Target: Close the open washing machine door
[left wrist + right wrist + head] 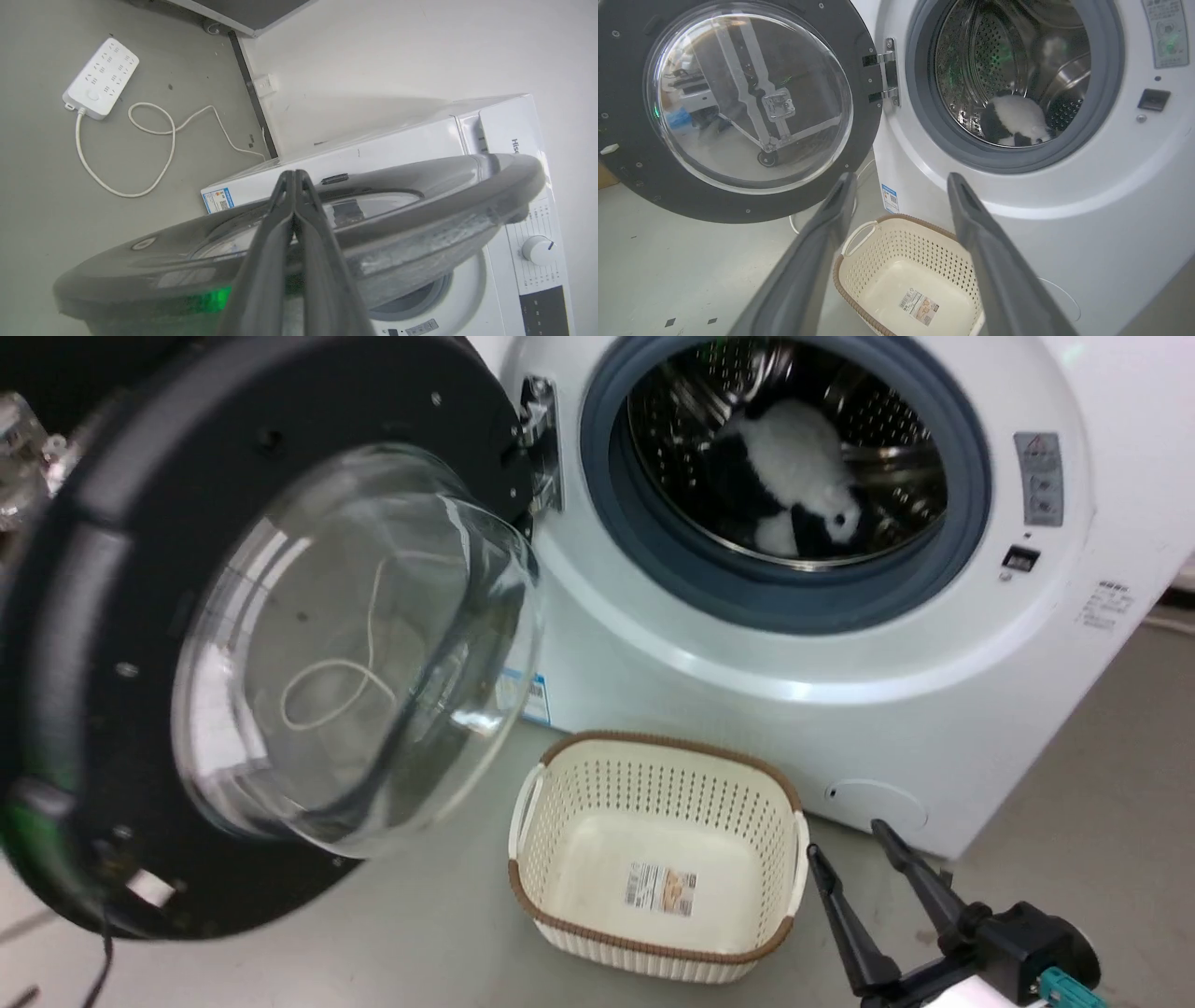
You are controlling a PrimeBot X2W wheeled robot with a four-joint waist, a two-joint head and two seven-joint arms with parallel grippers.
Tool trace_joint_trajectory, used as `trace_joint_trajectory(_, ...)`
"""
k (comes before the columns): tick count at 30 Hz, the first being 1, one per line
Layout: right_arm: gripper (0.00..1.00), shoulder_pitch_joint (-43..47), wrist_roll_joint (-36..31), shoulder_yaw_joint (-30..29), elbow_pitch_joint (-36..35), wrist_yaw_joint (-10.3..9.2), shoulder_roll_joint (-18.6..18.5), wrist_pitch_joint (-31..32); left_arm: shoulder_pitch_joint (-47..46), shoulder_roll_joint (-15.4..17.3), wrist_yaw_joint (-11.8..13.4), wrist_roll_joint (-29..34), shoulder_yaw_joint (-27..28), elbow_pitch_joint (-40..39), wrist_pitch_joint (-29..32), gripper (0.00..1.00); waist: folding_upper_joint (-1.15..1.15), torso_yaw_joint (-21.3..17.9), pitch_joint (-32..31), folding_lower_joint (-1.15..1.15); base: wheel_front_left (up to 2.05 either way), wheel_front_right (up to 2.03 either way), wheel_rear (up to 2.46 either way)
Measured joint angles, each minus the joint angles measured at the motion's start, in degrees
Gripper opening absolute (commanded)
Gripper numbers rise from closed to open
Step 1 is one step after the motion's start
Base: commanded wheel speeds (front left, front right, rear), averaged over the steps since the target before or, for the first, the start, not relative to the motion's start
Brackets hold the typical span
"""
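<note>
Grey floor [420, 933], white washer [747, 709]: the washing machine door [271, 644] hangs wide open at frame left, your left gripper [294, 175] clenched empty at its outer face, right gripper [843, 835] spread at lower right; push off-centre and the left gripper may skid off the door's curved edge, leaving it unlatched.

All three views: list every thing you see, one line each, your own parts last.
washing machine: one, white, facing the head camera
washing machine door: one, black rim with clear glass bowl, wide open at head view's left
steel drum: one, silver, inside the machine
rubber ring: one, grey, around the drum's mouth
plush toy: one, black and white, in the drum
basket: one, cream with brown rim, on the floor before the machine
power strip: one, white, on the floor, cable looped
left gripper: one, dark, closed together, by the door's outer side
right gripper: one, dark, spread apart, head view's lower right
</note>
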Motion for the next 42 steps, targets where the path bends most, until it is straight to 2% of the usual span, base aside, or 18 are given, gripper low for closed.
trace_joint_trajectory(6, 1.0, 0.3, -0.42, -0.53, 0.89, 0.0, 1.6, 0.0, 7.09, -3.68, -1.38, -3.33, -3.08, -5.72, 7.71, 0.0, 0.0, 0.14, -3.45, 0.0, 0.0, 0.0, 0.0)
trace_joint_trajectory(11, 1.0, 0.54, -1.23, -2.01, 0.88, 0.01, 2.55, -0.01, 13.42, -8.59, -2.94, -5.39, -8.11, -12.34, 12.85, 0.0, 0.0, -0.54, -5.41, -0.01, 0.0, 0.0, 0.0)
trace_joint_trajectory(12, 1.0, 1.04, -1.74, -2.94, 1.03, 0.01, 2.59, -0.01, 17.2, -12.38, -3.57, -5.45, -12.28, -15.27, 15.0, 0.0, 0.0, -1.57, -6.09, 0.0, 0.0, 0.0, 0.0)
trace_joint_trajectory(18, 1.0, 1.14, -3.08, -5.54, 1.07, 0.01, 2.66, -0.01, 22.58, -16.94, -4.05, -6.62, -20.11, -19.09, 15.1, 0.0, 0.0, -5.18, -6.76, 0.0, 0.0, 0.0, 0.0)
trace_joint_trajectory(23, 1.0, 1.22, -3.87, -6.26, 0.62, 0.01, 2.8, 0.38, 25.88, -17.83, -4.5, -9.28, -27.67, -19.03, 11.18, 0.0, 0.0, -9.85, -6.84, 0.0, 0.0, 0.0, 0.0)
trace_joint_trajectory(31, 1.0, 1.4, -4.22, -9.48, -0.16, 0.01, 3.41, 1.1, 25.48, -17.96, -7.28, -16.51, -40.35, -14.14, -0.6, 0.0, 0.0, -19.96, -5.51, 0.0, 0.0, 0.0, 0.0)
trace_joint_trajectory(37, 1.0, 1.31, -4.01, -10.04, -0.01, 0.0, 3.47, 1.33, 19.65, -18.11, -9.18, -20.23, -47.44, -9.56, -7.57, 0.0, 0.0, -28.13, -3.19, 0.01, 0.0, 0.0, 0.0)
trace_joint_trajectory(42, 1.0, 0.33, -3.05, -9.43, 0.38, 0.0, 3.5, 1.16, 11.99, -17.93, -9.84, -24.23, -50.29, -4.56, -18.02, 0.0, 0.0, -34.03, -0.18, 0.01, 0.0, 0.0, 0.0)
